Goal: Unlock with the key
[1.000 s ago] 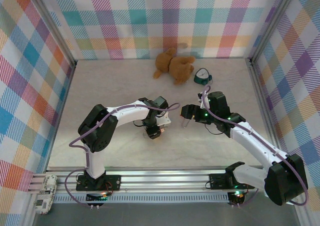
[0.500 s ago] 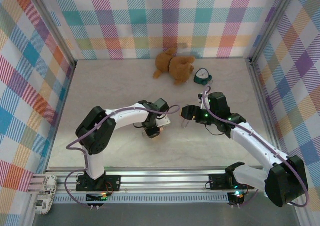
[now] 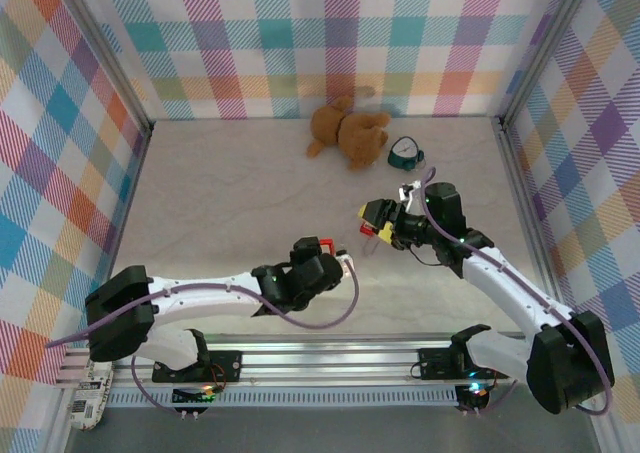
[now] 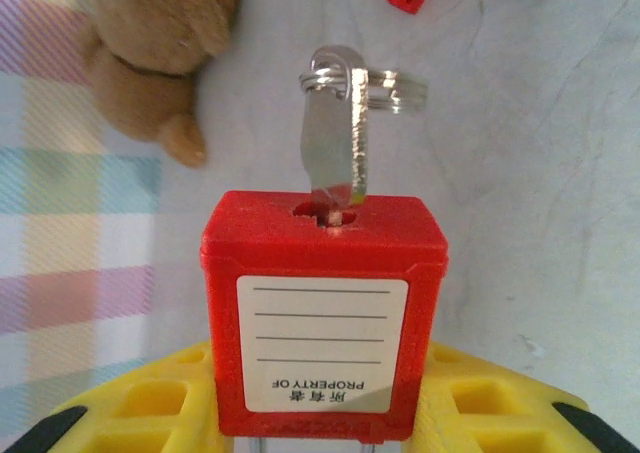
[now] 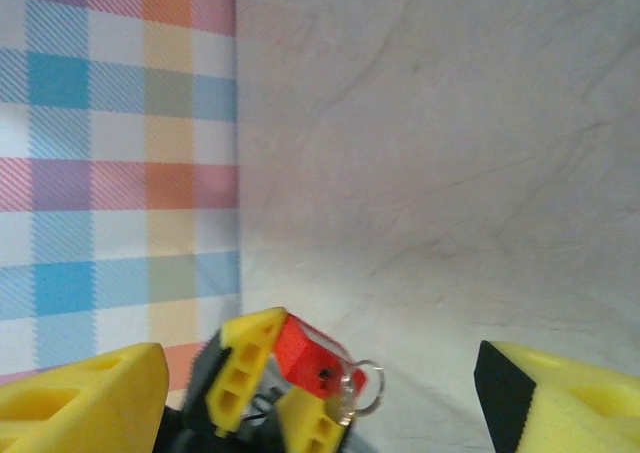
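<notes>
Now | left tool (image 3: 320, 258) grips padlock (image 4: 325, 313) labelled "PROPERTY OF", key (image 4: 335, 143) inserted | right tool (image 3: 376, 223) gaping, empty

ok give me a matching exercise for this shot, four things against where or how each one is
Things:
1. key
2. red padlock
3. teddy bear
4. right gripper

Place or state:
a. lying near the back wall
b. open, nothing between its fingers
c. stuck in the padlock's keyhole
d. clamped in the left gripper

Pairs: 1-c, 2-d, 3-a, 4-b
</notes>
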`<state>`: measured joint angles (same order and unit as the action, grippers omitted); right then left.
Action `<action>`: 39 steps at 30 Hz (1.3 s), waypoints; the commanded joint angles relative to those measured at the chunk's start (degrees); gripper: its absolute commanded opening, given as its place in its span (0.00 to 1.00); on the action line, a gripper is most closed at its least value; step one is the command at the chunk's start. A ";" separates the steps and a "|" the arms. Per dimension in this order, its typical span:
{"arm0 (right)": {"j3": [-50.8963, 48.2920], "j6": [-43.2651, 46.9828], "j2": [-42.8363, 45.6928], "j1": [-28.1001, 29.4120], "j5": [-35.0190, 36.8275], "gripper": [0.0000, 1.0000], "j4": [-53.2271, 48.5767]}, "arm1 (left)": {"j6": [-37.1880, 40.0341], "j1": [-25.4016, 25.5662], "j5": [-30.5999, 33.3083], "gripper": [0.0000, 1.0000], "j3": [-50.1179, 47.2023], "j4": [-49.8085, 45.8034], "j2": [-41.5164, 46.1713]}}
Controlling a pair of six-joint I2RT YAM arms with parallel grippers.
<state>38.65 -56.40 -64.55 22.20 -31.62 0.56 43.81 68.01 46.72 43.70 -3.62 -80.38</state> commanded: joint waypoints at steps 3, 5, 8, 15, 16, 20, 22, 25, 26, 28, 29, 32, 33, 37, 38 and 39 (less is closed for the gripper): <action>-2.20 -10.35 -2.85 2.94 -4.57 0.82 10.10 | 22.83 4.14 15.40 0.31 -7.16 36.59 -0.09; -2.65 -10.21 -3.33 4.70 -3.68 0.82 10.12 | 28.61 4.78 16.27 0.31 -8.51 45.63 -2.06; -4.05 -11.03 -3.82 5.83 -3.44 0.82 12.14 | 35.69 5.81 16.78 0.30 -9.60 57.80 -5.65; -4.99 -14.25 -4.88 6.98 -4.11 0.82 18.31 | 50.69 6.87 16.97 0.28 -9.16 80.44 -16.76; -5.18 -14.55 -4.81 7.00 -4.03 0.81 18.87 | 50.64 6.81 17.00 0.28 -8.83 80.50 -17.30; -5.12 -14.92 -4.93 7.00 -4.40 0.77 18.88 | 48.39 7.15 17.18 0.27 -8.46 80.52 -17.03; -5.67 -15.69 -5.05 6.98 -4.62 0.74 20.03 | 48.45 7.15 17.18 0.27 -8.31 80.52 -16.90; -6.59 -17.58 -5.17 6.98 -4.79 0.69 21.95 | 48.48 7.12 17.42 0.26 -8.02 80.79 -16.89; -6.76 -18.24 -5.14 7.07 -4.86 0.68 22.78 | 48.24 7.14 17.48 0.26 -7.98 80.85 -16.90; -7.00 -18.87 -4.97 7.31 -4.86 0.65 23.34 | 47.80 7.02 17.78 0.25 -7.72 81.03 -16.91; -7.17 -19.16 -4.80 7.27 -4.73 0.62 23.46 | 47.60 6.89 18.03 0.24 -7.46 81.07 -16.95; -8.13 -21.06 -4.19 7.50 -4.17 0.53 25.52 | 47.49 6.53 18.32 0.24 -6.66 81.08 -17.31; -8.16 -21.55 -4.24 7.52 -4.37 0.52 26.06 | 47.43 6.53 18.32 0.24 -6.44 81.16 -17.57; -7.52 -22.30 -4.26 7.82 -5.28 0.51 26.61 | 47.77 6.07 17.76 0.24 -6.00 81.21 -18.56; -7.67 -22.92 -4.27 7.97 -5.35 0.54 27.18 | 47.87 5.45 17.66 0.24 -6.11 81.31 -18.54; -7.89 -23.40 -4.18 8.03 -5.31 0.56 27.77 | 47.76 4.94 17.57 0.24 -6.09 81.23 -18.07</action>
<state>31.48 -78.00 -69.32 29.50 -35.46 25.19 92.05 74.02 63.99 35.97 73.69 -98.74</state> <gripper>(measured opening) 0.545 0.374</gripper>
